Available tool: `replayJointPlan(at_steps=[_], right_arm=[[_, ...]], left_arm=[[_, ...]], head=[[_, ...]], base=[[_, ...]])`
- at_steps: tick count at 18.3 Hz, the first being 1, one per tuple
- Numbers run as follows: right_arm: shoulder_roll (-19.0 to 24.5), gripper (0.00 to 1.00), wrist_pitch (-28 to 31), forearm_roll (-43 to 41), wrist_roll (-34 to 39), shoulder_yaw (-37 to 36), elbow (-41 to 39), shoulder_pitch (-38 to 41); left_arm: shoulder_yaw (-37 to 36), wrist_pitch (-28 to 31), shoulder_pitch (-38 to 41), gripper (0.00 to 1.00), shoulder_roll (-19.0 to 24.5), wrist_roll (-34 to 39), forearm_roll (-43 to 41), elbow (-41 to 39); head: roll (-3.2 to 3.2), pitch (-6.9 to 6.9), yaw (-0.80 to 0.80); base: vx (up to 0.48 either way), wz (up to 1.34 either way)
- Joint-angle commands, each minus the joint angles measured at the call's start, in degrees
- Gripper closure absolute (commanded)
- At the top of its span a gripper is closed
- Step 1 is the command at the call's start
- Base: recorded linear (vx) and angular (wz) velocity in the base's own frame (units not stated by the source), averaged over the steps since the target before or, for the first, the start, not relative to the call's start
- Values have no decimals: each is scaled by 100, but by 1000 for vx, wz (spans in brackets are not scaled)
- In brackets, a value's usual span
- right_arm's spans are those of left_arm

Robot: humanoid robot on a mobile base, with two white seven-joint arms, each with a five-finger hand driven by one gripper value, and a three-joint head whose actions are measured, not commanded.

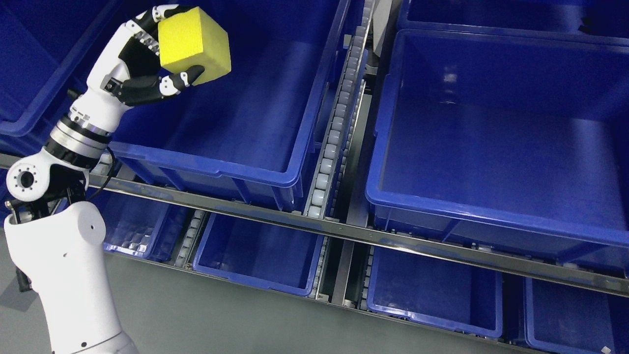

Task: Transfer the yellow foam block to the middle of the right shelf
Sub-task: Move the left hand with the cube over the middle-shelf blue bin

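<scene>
Yellow foam block [194, 42] clamped in left hand [147, 61], at 10 o'clock in head view.
Fingers [142, 34] curled over top edge, thumb [179, 81] pressed beneath; held above left blue bin [236, 169] on middle shelf, right blue bin [491, 211] at 3 o'clock, well apart.

Foam block [194, 42] in left robot hand [147, 64] above left bin [255, 172], right bin [491, 216] beside, roller track [334, 132] between.

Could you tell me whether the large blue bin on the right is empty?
Empty as far as visible: the right blue bin shows only bare floor; its right part is cropped.
</scene>
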Motion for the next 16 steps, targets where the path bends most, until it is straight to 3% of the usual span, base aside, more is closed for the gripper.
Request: replayJointPlan(at_steps=[1,3,6,10,11,12,13,14,16], right_arm=[[-100,0,-5,44,8,-1,-100,-1],[-100,0,4,44,8,-1,-100,-1],[-100,0,-5,44,-1,-1,-100,-1],[-100,0,-5,44,-1,8,-100,-1],[-100,0,-5,44,8,-1,-100,-1],[-100,0,-5,53,8,-1,-100,-1],[-100,0,-5,44,-1,-1,-100,-1],[-100,0,4,44,-1,8,-100,-1],[-100,0,4,44,-1,-1,-100,-1]], left_arm=[[-760,1561,-1145,62,114,12,-397,-253],[-971,2319,-1452,62,167,3,-1441,167],[-1147,2410,-1524,62,202,3,-2139,819],[-1174,2445,-1428,60,342,3,-2299,732],[-1174,2445,-1419,54,378,3,-2299,732],[-1209,2445,-1419,40,387,3,-2308,732],[-1296,2445,-1410,16,378,3,-2308,732],[-1401,2445,-1410,3,387,3,-2308,732],[-1437,2445,-1384,1,387,3,-2308,714]], head=[[0,0,0],[0,0,0],[0,0,0],[0,0,0],[0,0,0],[0,0,0],[0,0,0],[0,0,0],[0,0,0]], base=[[66,-289],[53,-228],[31,-121],[2,-26],[0,0],[0,0],[0,0],[0,0],[0,0]])
